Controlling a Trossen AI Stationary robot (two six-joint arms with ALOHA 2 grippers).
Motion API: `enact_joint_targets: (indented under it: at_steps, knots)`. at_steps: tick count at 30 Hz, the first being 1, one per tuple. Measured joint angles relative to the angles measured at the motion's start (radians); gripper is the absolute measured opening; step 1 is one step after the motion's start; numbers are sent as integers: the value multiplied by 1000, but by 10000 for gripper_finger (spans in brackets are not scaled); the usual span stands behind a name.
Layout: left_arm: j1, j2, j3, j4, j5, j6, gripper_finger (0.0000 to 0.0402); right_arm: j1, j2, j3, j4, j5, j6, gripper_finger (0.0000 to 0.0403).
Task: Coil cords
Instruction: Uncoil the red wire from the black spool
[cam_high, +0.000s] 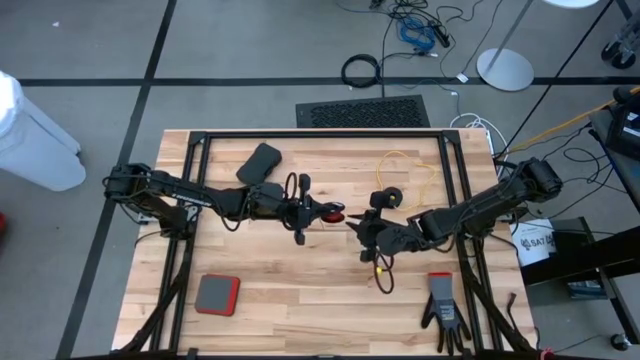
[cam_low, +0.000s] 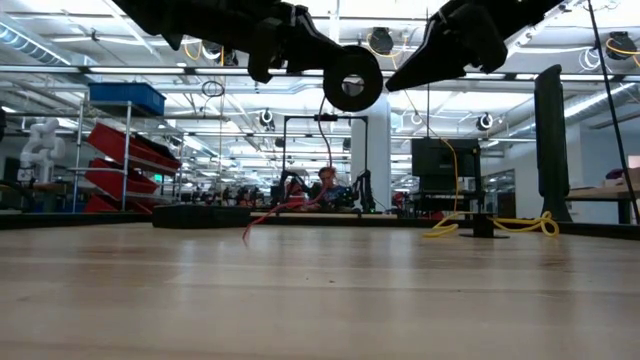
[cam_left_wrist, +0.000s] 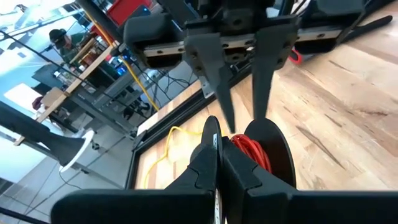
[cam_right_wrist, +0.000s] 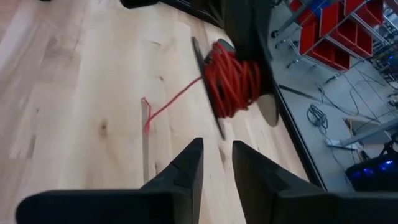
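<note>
A wooden table (cam_high: 260, 270) carries a red pad (cam_high: 217, 294), black glove (cam_high: 441, 309), yellow cord (cam_high: 413, 170) and dark pad (cam_high: 260, 161).

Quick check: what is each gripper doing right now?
Left gripper: shut on the reel of red cord, held above the table.
Right gripper: jaws slightly apart, holding nothing.

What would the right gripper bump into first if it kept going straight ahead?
Probably the red cord wound on the black reel that the left gripper holds. The right gripper points about at it with its fingers slightly apart, though depth is unclear.
</note>
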Motion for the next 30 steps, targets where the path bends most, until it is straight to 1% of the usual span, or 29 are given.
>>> enact_joint_targets:
  at_steps: [5, 7, 9, 17, 21, 27, 30]
  knots:
    - [0, 0, 0, 6, 45, -1, 8, -14, 0, 0, 5, -10, 0, 75]
    - [0, 0, 0, 17, 63, -2, 8, -18, 0, 0, 20, -29, -7, 75]
    - [-1, 0, 0, 23, 65, -2, 8, -22, 0, 0, 35, -60, -16, 75]
    - [0, 0, 0, 37, 85, -27, 8, -28, -1, 0, 55, -83, -31, 73]
    - [0, 0, 0, 47, 86, -27, 8, -28, -1, 0, 72, -92, -45, 55]
    - [0, -2, 0, 46, 87, -29, 8, -28, -1, 0, 111, -135, -99, 12]
    - [0, -2, 0, 46, 87, -32, 8, -28, -1, 0, 111, -133, -106, 4]
